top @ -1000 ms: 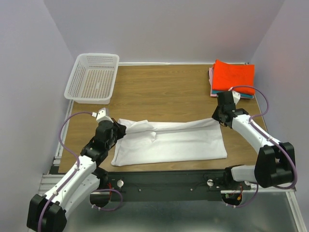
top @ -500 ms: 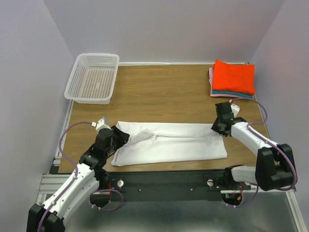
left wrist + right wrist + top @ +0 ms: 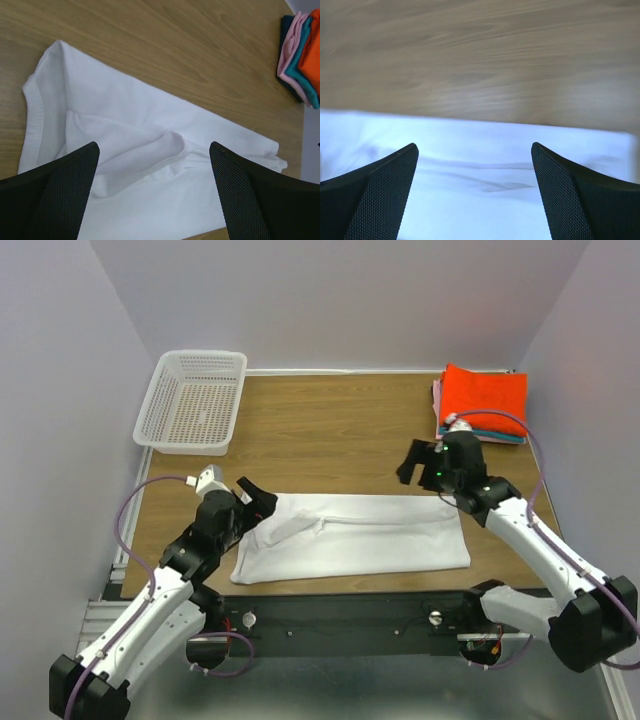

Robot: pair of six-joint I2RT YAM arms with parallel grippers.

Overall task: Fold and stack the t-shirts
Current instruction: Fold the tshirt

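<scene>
Since the earlier frames both grippers let go of the white t-shirt and backed off: the right gripper came up off the shirt's far right corner and swung toward the table's middle, and the left gripper eased back at the shirt's left end. The far edge, raised and bowed between them a sec ago, had dropped flat.

State then:
- L gripper: released, jaws wide, nothing btwn them. It hung over the left end of the white t-shirt, not touching the cloth
- R gripper: released too, jaws wide, over the shirt's far edge. Wrist view was blurred, only white t-shirt and wood visible
- White shirt lay folded lengthwise as a long band across the near part of the table, w/ a sleeve fold bunched nr the left end
- Stack sat at the far right corner, well apart from the white shirt: orange-red shirt on top, teal shirt and pink shirt edges showing under it. L wrist view showed the same layers edge-on: orange-red, teal, pink
- Mesh basket sat at the far left corner
</scene>
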